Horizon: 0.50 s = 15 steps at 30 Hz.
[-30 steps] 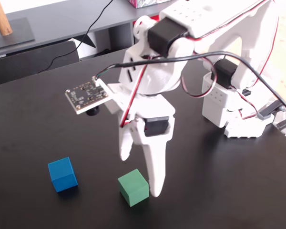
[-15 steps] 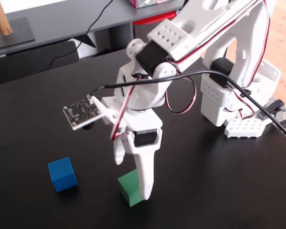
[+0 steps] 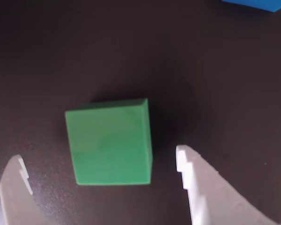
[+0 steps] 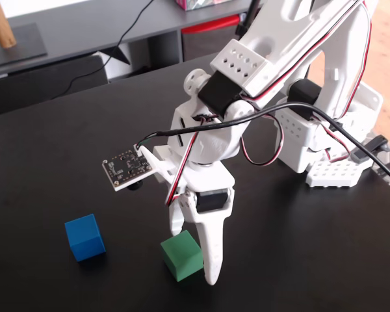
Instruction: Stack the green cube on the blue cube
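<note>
Wrist view: blue cube (image 3: 260, 4) is cut by the top edge, only a sliver of one corner in frame; both gripper (image 3: 100, 161) fingers (image 3: 196, 183) run out the bottom edge, and the whole frame is soft. Fixed view: the near finger (image 4: 210, 250) hides the right side of the green cube (image 4: 180, 255), the far finger is in view down to the cube's edge, so contact can't be judged. Arm (image 4: 299, 45) is cropped at the top edge.

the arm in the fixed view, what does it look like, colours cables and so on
The arm is white plastic with black servo motors set into its joints. Red, black and white wires run along it, plus a thicker black cable looping past the wrist. One link has a grid of small round holes. A bare dark circuit board sticks out at the wrist. The gripper has white, tapered fingers, notched near the tips.
</note>
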Available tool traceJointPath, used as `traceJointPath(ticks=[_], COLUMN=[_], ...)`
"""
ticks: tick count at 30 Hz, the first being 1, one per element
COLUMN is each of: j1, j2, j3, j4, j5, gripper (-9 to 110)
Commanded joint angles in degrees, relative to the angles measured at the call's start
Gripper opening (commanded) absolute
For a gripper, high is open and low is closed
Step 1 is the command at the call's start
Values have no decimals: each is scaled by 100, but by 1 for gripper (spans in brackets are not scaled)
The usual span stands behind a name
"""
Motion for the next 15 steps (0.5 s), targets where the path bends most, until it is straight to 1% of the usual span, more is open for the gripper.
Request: traceJointPath(ticks=[1, 6, 12, 15], j1=[-9, 18, 26, 26], j2=[325, 299, 281, 281], j3=[-44, -35, 62, 158], j4=[-308, -413, -413, -448], j5=[9, -26, -97, -149], gripper=[41, 38, 25, 24])
